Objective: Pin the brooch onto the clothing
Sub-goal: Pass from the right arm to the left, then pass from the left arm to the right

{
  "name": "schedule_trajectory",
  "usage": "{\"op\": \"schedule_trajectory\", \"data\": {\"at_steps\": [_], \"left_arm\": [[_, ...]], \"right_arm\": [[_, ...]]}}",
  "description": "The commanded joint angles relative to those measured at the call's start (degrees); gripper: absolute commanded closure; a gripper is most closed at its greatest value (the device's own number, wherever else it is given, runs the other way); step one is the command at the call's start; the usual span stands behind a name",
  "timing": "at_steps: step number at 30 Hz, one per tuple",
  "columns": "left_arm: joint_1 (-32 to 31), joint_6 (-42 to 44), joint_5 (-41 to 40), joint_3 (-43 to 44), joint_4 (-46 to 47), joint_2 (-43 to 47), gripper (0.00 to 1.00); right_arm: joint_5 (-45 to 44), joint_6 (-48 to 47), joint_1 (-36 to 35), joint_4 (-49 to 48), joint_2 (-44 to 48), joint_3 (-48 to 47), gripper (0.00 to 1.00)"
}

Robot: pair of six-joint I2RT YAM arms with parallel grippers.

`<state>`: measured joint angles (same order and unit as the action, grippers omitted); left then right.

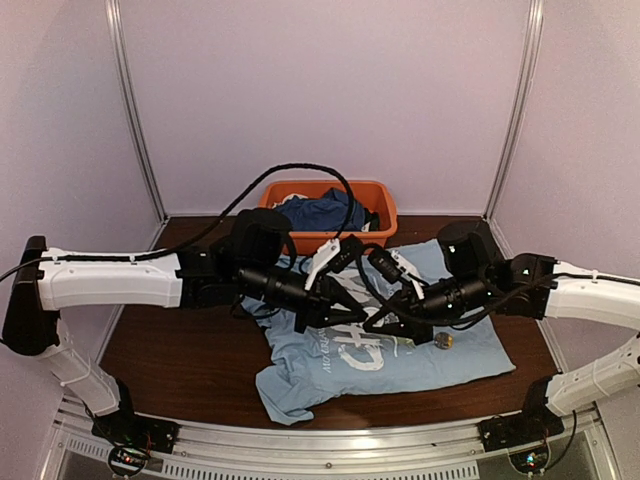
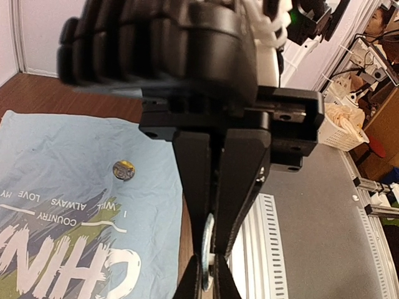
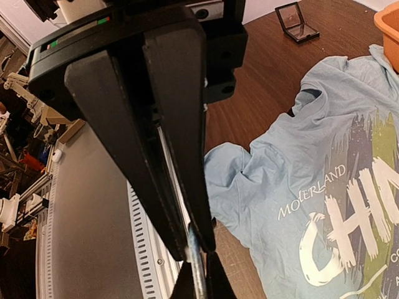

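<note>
My left fingers (image 2: 240, 187) are clamped on a thin silvery disc (image 2: 207, 246). My right fingers (image 3: 124, 124) pinch a thin silvery sliver (image 3: 197, 265), seen edge-on. Beyond them, the small round dull-gold brooch (image 2: 123, 169) lies on the light blue printed T-shirt (image 2: 62, 143), spread over the brown worktop (image 3: 262, 81).

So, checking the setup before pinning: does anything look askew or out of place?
The T-shirt lies skewed and rumpled, bunched at its near left corner. A round brooch lies on it, while the left fingers pinch a silvery disc.
</note>
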<state>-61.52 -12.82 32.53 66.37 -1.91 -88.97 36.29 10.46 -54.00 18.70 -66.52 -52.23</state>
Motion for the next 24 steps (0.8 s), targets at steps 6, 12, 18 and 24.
{"op": "schedule_trajectory", "data": {"at_steps": [6,12,18,24], "left_arm": [[-0.1,-4.1,-2.5,-4.7,11.5,2.5,1.0],[-0.1,-10.6,-10.2,-11.8,25.0,6.9,1.0],[-0.1,-19.7,-18.5,-23.9,47.9,10.1,1.0],[-0.1,-23.6,-17.1,-26.2,61.8,7.3,1.0]], "right_arm": [[1.6,1.8,2.0,-3.8,4.1,1.4,0.69],[-0.7,4.1,3.3,-12.4,9.9,6.0,0.18],[-6.7,12.2,3.7,-31.8,15.3,16.5,0.05],[-6.1,20.8,3.7,-45.2,10.5,20.1,0.18]]}}
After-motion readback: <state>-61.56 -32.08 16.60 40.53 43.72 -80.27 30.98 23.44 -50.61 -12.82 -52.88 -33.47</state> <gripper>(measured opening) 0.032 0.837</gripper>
